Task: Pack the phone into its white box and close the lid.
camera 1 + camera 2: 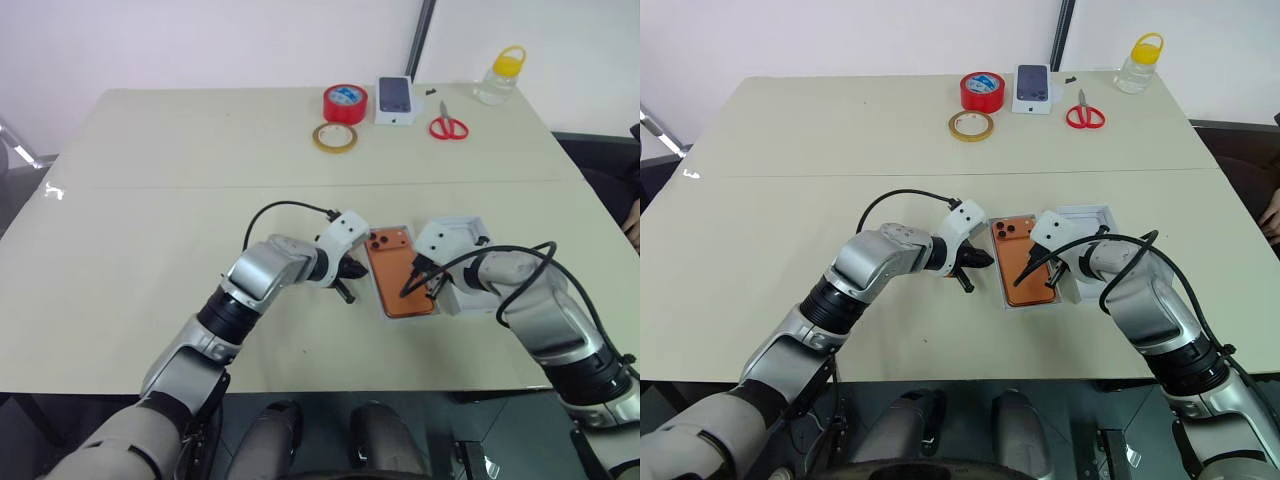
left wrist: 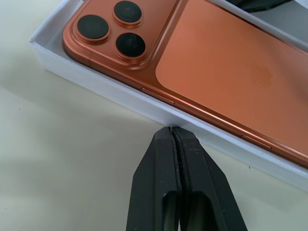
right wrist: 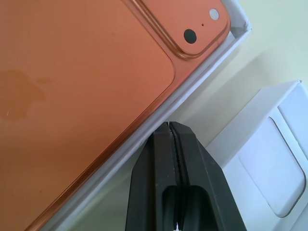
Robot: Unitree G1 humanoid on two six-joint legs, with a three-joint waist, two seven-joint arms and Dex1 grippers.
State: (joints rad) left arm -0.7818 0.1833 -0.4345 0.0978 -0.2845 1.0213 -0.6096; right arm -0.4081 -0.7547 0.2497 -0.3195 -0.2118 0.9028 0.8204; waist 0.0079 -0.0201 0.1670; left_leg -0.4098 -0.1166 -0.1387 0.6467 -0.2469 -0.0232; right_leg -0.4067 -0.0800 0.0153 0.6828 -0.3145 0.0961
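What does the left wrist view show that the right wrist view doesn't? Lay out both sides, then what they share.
Left wrist view: the phone's three-lens camera cluster, its side buttons, and the left gripper, shut, tips at the white box's outer wall.

Right wrist view: the faint logo on the phone's back, the flash and small sensor at the camera bump's edge, the right gripper, shut, at the box's opposite wall, and the white lid with a phone-shaped recess on the table beside the box.

Shared: the orange phone lying back up inside the white box.

Fingers [image 2: 174, 132] pressed together — seemingly touching white box [image 2: 96, 82] w/ phone [image 2: 216, 72].
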